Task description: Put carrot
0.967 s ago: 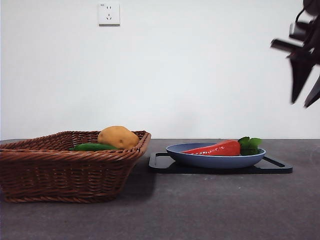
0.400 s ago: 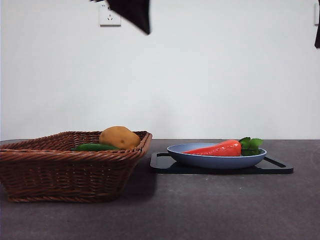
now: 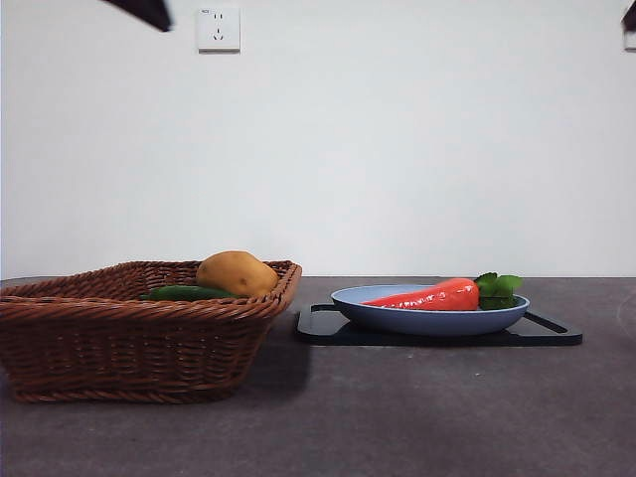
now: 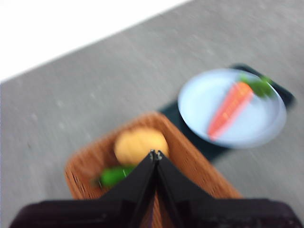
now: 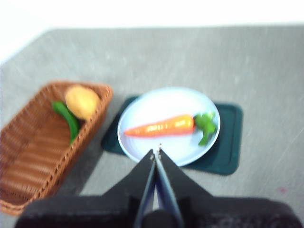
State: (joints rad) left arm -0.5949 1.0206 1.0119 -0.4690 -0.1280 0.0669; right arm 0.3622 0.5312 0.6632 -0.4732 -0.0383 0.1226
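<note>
While both hands hang high above the plate [image 3: 429, 320], the carrot [image 3: 425, 296] lies in it.
Left hand [image 4: 156, 154] and right hand [image 5: 156, 151] each have jaws pressed together, empty; the basket [image 3: 139, 333] stands beside the plate.

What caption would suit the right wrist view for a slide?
Right gripper, jaws shut, above the carrot lying on a blue plate beside a wicker basket.

My dark arm tip [image 3: 144, 12] has slid away from the wall socket [image 3: 218, 28] toward the upper corner; the other arm has nearly left view.
</note>
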